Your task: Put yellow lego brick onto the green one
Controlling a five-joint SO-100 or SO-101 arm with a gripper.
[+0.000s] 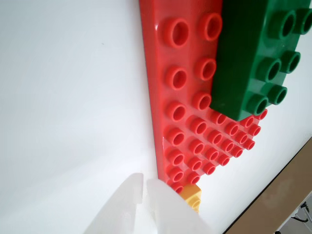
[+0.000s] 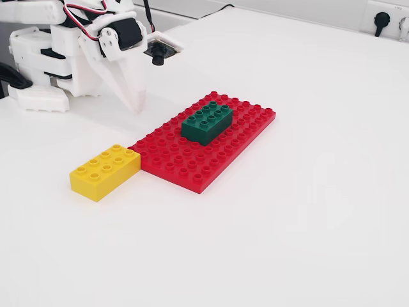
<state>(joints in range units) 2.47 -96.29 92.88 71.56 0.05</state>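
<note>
The yellow lego brick (image 2: 105, 171) lies on the white table, touching the near left end of the flat red baseplate (image 2: 211, 163). In the wrist view only a corner of the yellow lego brick (image 1: 191, 197) shows behind my fingers. The green one (image 2: 206, 121) sits pressed on the baseplate's middle and shows at the top right of the wrist view (image 1: 253, 53), on the red baseplate (image 1: 187, 97). My white gripper (image 2: 137, 107) (image 1: 145, 183) hangs tip-down over bare table, behind the yellow brick and left of the baseplate. Its jaws are closed together and empty.
The arm's white base (image 2: 38, 61) stands at the far left with a camera (image 2: 158, 52) on the wrist. Wall sockets (image 2: 382, 22) are at the far right. The table's edge (image 1: 273, 195) runs along the wrist view's lower right corner.
</note>
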